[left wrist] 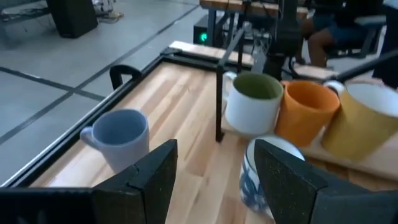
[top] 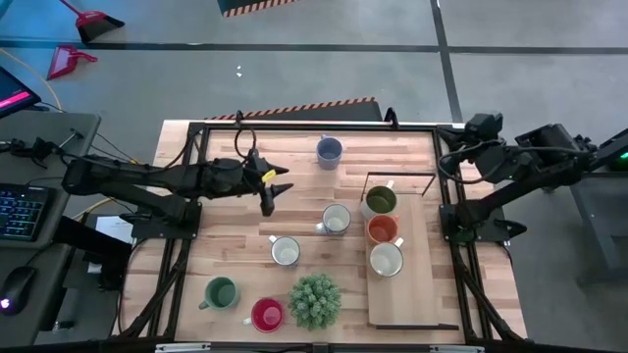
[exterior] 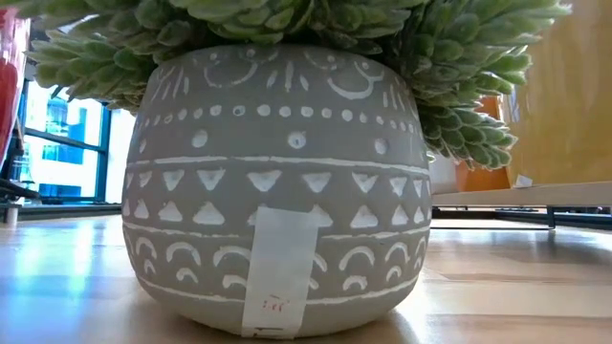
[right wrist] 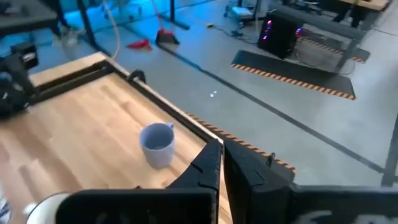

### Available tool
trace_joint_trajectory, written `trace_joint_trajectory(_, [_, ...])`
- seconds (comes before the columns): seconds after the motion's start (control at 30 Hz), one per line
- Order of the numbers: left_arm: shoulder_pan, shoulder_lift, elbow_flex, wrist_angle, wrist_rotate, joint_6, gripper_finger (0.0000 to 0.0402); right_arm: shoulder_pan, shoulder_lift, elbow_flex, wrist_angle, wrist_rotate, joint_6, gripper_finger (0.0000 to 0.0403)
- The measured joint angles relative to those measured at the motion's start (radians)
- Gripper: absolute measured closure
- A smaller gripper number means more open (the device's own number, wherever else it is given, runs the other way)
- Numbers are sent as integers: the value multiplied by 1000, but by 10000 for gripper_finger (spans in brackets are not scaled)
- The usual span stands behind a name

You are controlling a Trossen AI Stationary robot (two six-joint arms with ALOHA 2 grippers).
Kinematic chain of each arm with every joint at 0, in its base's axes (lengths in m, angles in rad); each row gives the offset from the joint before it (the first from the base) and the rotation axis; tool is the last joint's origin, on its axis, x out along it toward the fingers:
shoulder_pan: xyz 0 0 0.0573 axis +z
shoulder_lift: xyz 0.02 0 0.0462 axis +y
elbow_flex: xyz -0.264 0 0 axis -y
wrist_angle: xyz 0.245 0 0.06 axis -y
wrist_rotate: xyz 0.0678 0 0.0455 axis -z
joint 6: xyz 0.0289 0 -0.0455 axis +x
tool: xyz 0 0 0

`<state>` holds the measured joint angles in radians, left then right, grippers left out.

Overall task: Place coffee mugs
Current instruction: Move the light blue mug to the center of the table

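From above, you have the left gripper [top: 272,192] stretched out over the middle of the table [top: 226,245], fingers spread and holding nothing. The blue-grey mug [top: 329,151] sits alone near the far edge. A white mug [top: 336,220] stands just beyond the left gripper's tips, and another white mug [top: 285,252] lies nearer the front. On the raised wooden board [top: 417,289] at the right, three mugs stand in a row: the olive green mug [top: 380,201], the orange mug [top: 382,230] and a third white mug [top: 386,260], each close against the next. A thin black frame [top: 402,176] rises at the board's far end beside the olive one. Along the front edge you have the green mug [top: 221,292], the red mug [top: 267,315] and the spiky green plant [top: 315,301]. The right arm is moving at the table's right side, its gripper [top: 453,149] near the far right corner.

At table height, the plant's grey patterned pot [exterior: 277,191] fills almost everything and blocks your sight across the table; only a sliver of the orange mug [exterior: 478,177] and the yellow side of the third white mug show behind it on the board.

Through the left wrist camera, the parted fingers [left wrist: 155,180] frame a white mug with blue markings [left wrist: 258,180]; the blue-grey mug [left wrist: 121,137] stands to one side, and the black frame's post [left wrist: 219,93] stands in front of the olive green mug [left wrist: 252,102].

Through the right wrist camera, the fingers [right wrist: 208,165] are pressed together, empty, with the blue-grey mug [right wrist: 157,144] out ahead near the table rim.
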<state>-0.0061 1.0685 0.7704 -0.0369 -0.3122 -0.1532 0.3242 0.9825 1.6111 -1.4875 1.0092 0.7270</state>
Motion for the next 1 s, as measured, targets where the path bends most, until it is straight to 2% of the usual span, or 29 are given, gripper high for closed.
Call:
trace_joint_trajectory(0.17, [38,24,0,31,20,-2,200,-4,-230,-326,196,61,32,403])
trace_joint_trajectory(0.33, [47,36,0,50,20,-6,200,-4,-442,-631,454,38,-29,403])
trace_joint_trajectory(0.53, [47,35,0,63,23,-9,200,-4,-635,-888,786,-100,-227,403])
trace_joint_trajectory(0.63, [47,35,0,61,25,-2,200,-4,-704,-981,935,-207,-330,403])
trace_joint_trajectory(0.77, [57,35,0,67,53,-2,200,-4,-758,-1098,1095,-408,-445,403])
trace_joint_trajectory(0.87, [102,45,0,103,131,-4,200,-4,-768,-1181,1238,-544,-496,403])
trace_joint_trajectory(1.0, [212,137,17,232,313,-35,206,-4,-768,-1236,1395,-546,-550,403])
